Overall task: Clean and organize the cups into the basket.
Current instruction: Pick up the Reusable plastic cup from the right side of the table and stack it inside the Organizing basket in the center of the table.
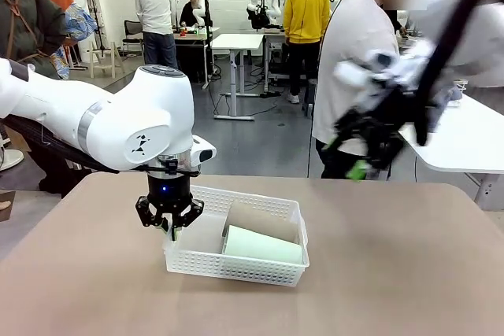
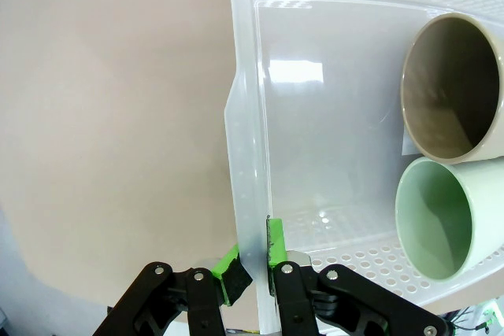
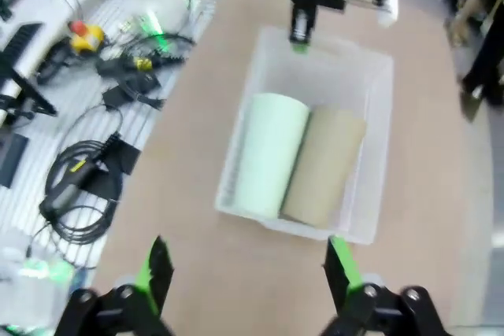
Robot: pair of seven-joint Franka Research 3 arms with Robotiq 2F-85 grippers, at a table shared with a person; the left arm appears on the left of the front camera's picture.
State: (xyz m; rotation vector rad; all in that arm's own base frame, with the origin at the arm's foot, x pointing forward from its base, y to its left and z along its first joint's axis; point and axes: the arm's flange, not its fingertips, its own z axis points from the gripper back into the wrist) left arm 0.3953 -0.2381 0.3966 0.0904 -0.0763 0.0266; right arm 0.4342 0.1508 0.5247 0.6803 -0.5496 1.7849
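The tan table point(image 1: 394, 273) takes up the whole near part of the room. The robot's big white left arm point(image 1: 102, 127) leans in over its left side. The right arm point(image 1: 441, 45) is up in the air on the right, blurred in the front view, with a person in a white top point(image 1: 354, 45) standing just behind it at the far edge.

The white perforated basket point(image 1: 236, 267) sits flat on the table a little left of centre. Both cups lie on their sides inside it, pressed against each other along their length. They fill the end of the basket away from the left arm, and their open mouths face that arm. The tan cup point(image 1: 264, 222) is on the far side and the mint green cup point(image 1: 264, 245) is nearer the robot. The other half of the basket floor is bare.

The left gripper point(image 2: 253, 261) points straight down at the basket's short end wall. It is clamped on that wall, with one green pad inside it and the other outside. The right gripper point(image 3: 248, 269) hangs high above the table looking down on the basket, its fingers spread wide with nothing between them.
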